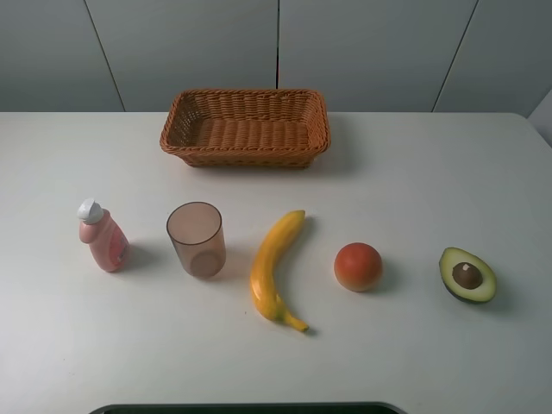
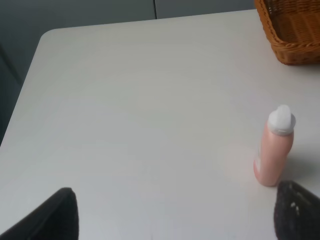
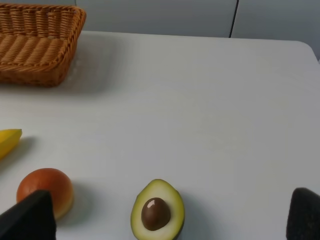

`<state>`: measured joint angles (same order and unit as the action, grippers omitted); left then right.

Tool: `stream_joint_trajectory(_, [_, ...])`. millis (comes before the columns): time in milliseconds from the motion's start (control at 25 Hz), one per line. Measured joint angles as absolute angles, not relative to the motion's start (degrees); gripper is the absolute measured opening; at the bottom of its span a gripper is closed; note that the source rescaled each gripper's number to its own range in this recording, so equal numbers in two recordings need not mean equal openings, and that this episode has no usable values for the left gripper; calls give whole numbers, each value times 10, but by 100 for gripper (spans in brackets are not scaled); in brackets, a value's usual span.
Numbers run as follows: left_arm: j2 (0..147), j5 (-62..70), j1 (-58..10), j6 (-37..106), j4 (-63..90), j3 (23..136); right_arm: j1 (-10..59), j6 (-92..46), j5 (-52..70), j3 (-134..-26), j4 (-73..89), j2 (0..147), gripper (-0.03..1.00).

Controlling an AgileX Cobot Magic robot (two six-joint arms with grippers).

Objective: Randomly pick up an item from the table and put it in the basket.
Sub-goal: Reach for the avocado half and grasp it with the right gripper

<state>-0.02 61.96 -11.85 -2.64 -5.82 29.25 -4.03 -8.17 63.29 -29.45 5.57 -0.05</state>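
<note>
On the white table [image 1: 414, 172] five things are set in a loose row, each well apart from the next. At the far left a pink bottle [image 1: 103, 240] with a white cap is stood upright. Beside it a translucent brownish cup [image 1: 197, 239] is placed with its open end up. A yellow banana [image 1: 276, 269] is laid next, and then an orange-red round fruit [image 1: 358, 266].

At the right end of the row the halved avocado [image 1: 467, 275] is laid cut face up on the table. Its dark green skin is seen as a thin rim, the flesh is pale yellow-green, and a round brown pit is set toward the wider end. It is touched by nothing. The brown wicker basket [image 1: 246, 127] is placed behind the row, near the far edge of the table, roughly behind the cup and banana.

The left gripper [image 2: 175, 215] is held above the table near the bottle, its jaws spread wide and released. The right gripper [image 3: 166, 220] is held above the avocado, jaws likewise released, and the fruit is seen between its two dark tips.
</note>
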Motion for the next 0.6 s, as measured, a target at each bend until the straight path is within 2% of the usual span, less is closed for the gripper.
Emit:
stream_joint_trajectory(400, [0, 620, -119, -26, -58, 292, -40, -63, 629, -296, 56, 0, 100])
stream_joint_trajectory(600, [0, 620, -119, -26, -58, 292, -40, -52, 628, -369, 51, 59, 100])
